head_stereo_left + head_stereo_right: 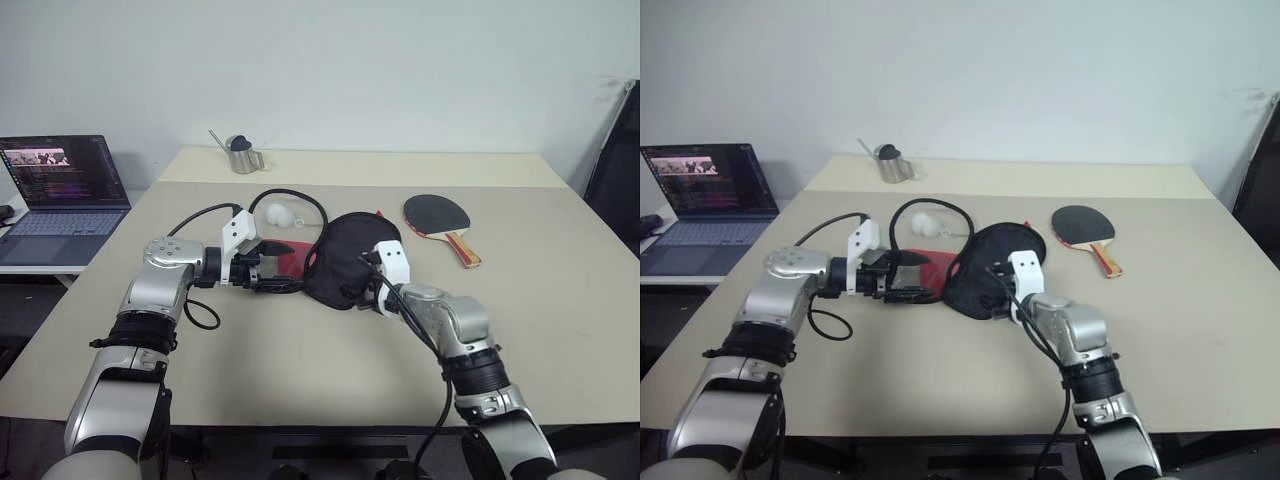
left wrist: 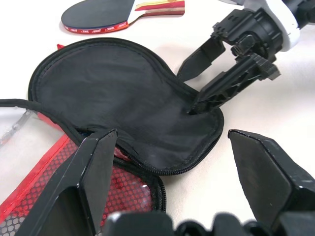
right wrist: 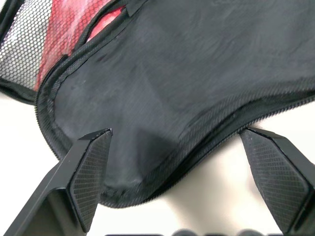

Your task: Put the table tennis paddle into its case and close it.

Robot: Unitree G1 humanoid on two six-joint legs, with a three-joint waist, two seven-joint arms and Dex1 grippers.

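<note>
The table tennis paddle lies flat on the table, black face up, to the right of the case and apart from it, untouched by either gripper. The case lies mid-table, its black flap over a red mesh panel. My left gripper is open at the case's left side, its fingers either side of the zipped end. From the front right, my right gripper is open astride the flap's edge. One of its fingertips touches the black fabric.
A small white ball sits just behind the case, ringed by the case's black edging. A metal cup stands at the table's back left. An open laptop rests on a lower surface to the left.
</note>
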